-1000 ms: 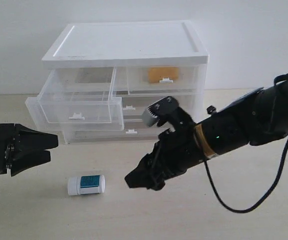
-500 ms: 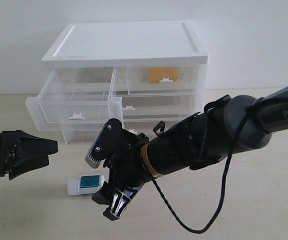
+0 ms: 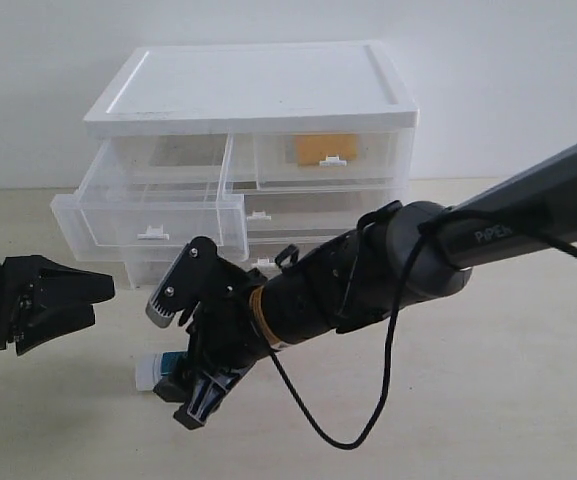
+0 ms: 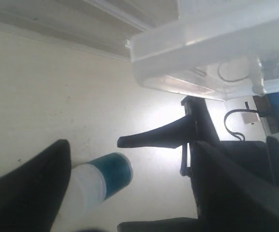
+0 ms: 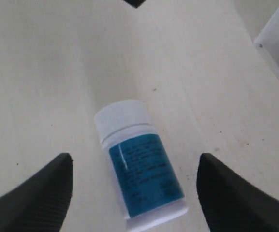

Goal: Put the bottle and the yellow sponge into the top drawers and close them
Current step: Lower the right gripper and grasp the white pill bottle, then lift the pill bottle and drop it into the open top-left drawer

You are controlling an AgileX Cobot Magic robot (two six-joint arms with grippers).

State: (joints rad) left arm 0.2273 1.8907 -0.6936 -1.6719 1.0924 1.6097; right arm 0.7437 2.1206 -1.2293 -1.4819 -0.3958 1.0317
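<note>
black and idle at the far left, the left gripper (image 3: 103, 298) hangs with its jaws wide and nothing in them. next, the top-left drawer (image 3: 118, 225) stands pulled out, with nothing visible inside. below it the one bottle (image 5: 139, 169) lies on its side on the table (image 3: 488, 400), between the wide-spread fingers of the right gripper (image 3: 190, 402), not yet gripped. further right, the one yellow sponge (image 3: 325, 148) sits inside the top-right drawer (image 3: 378, 160), which looks pushed in. roughly half done: the bottle must go in and that open drawer be shut. two top drawers, two lower drawers (image 3: 308, 215), two grippers.
</note>
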